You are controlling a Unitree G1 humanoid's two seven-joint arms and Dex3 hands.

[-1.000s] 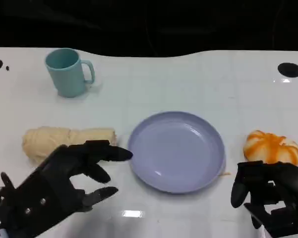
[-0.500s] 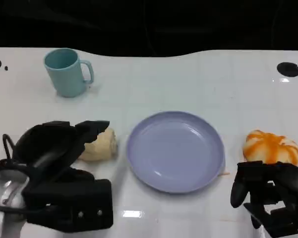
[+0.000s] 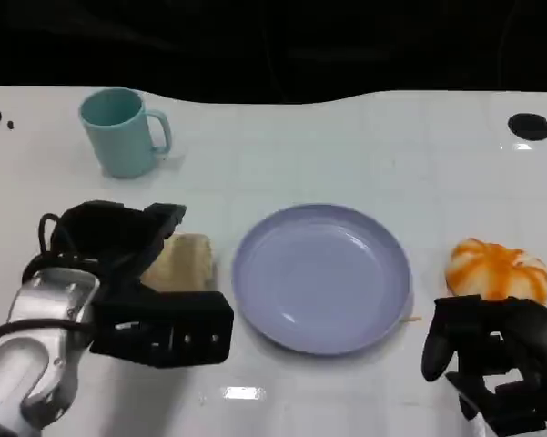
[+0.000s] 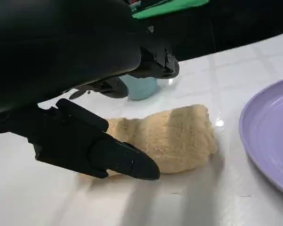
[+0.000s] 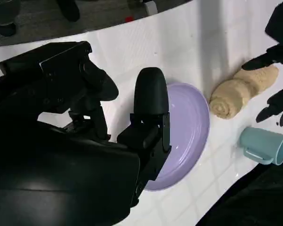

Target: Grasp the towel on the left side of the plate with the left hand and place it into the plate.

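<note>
Towel [image 3: 184,262] lies rolled at the middle left of the head view, just beside the left rim of the plate [image 3: 323,278] but not touching it. The left hand [image 3: 132,273] sits over the roll's far end with its fingers spread either side of the cloth; in the left wrist view one finger [image 4: 108,157] lies along the near side of the towel [image 4: 167,139] and others arch above it, so I'd say nothing is gripped yet. To do this step well, the fingers should come together around the thick middle of the roll, not its loose end, so it lifts as one piece, and then it should be carried well over the plate's rim before letting go.

The right hand [image 3: 491,364] rests at the lower right of the head view, fingers loosely curled with nothing in them, next to an orange pumpkin-like thing [image 3: 498,270]. A mug [image 3: 123,132] stands at the upper left.

The head view hides most of the towel under the arm; the right wrist view shows the spiral end [image 5: 221,106] facing the plate [image 5: 188,127].
</note>
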